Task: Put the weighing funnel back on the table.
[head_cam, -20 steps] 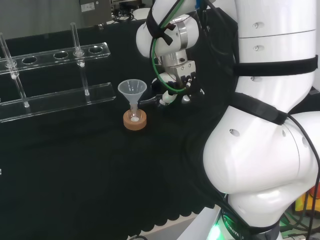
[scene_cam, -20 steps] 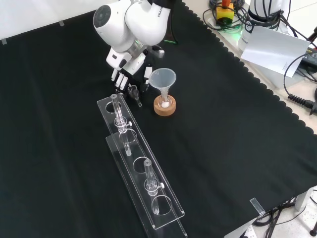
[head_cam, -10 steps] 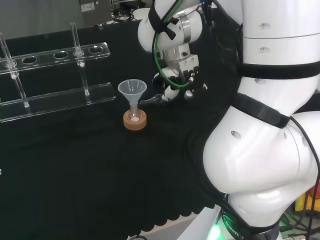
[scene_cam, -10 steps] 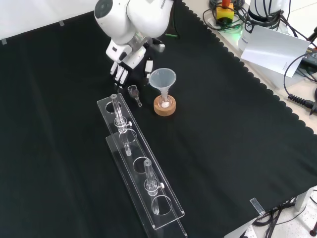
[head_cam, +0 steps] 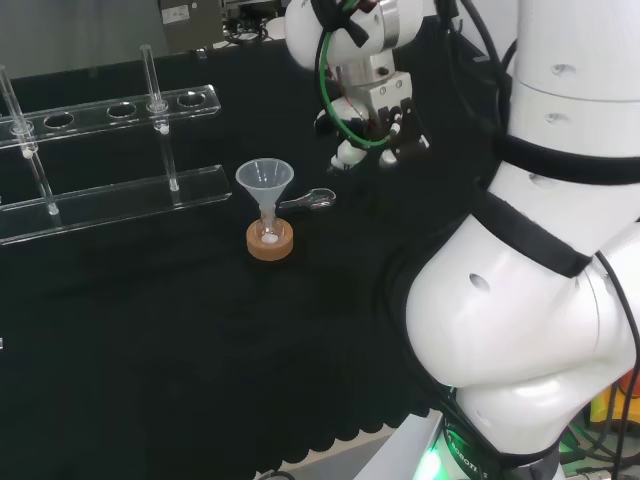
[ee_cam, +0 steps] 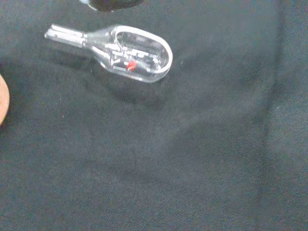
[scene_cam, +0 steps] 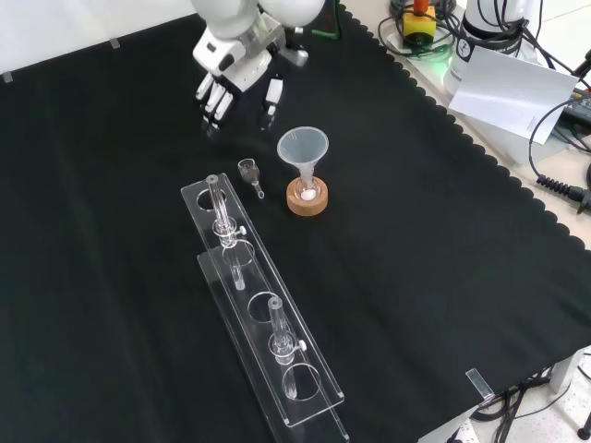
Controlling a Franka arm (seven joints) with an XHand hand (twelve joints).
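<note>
Black cloth over the desk (scene_cam: pixel 434 249), matte and finely woven, scalloped along the edge toward two o'clock in the front view. Wide bare cloth at three o'clock of the glassware and again at nine o'clock of the rack; plenty of room on both sides.

White, glossy, rounded links of the arm (head_cam: pixel 530 330), bulking large at three o'clock in the head view.

Long clear plastic rack (scene_cam: pixel 263 323) with round holes, running from centre toward six o'clock in the front view, a few thin glass tubes (scene_cam: pixel 218 203) upright in it.

Robot hand (scene_cam: pixel 231 78), black and white, raised above the cloth at twelve o'clock of the weighing funnel, fingers straight and spread, nothing in them, well clear of the glass.

Cone-shaped funnel (scene_cam: pixel 303 148), translucent, mouth up, stem in a small flask on a round cork ring (scene_cam: pixel 307 199).

Weighing funnel (scene_cam: pixel 248 173), small and clear, scoop-shaped with a short stem, flat on the cloth at ten o'clock of the cork ring, just beside it and near the rack's end, touching neither. Seen close in the wrist view (ee_cam: pixel 134 53): rounded bowl, bright reflections, one red glint.
</note>
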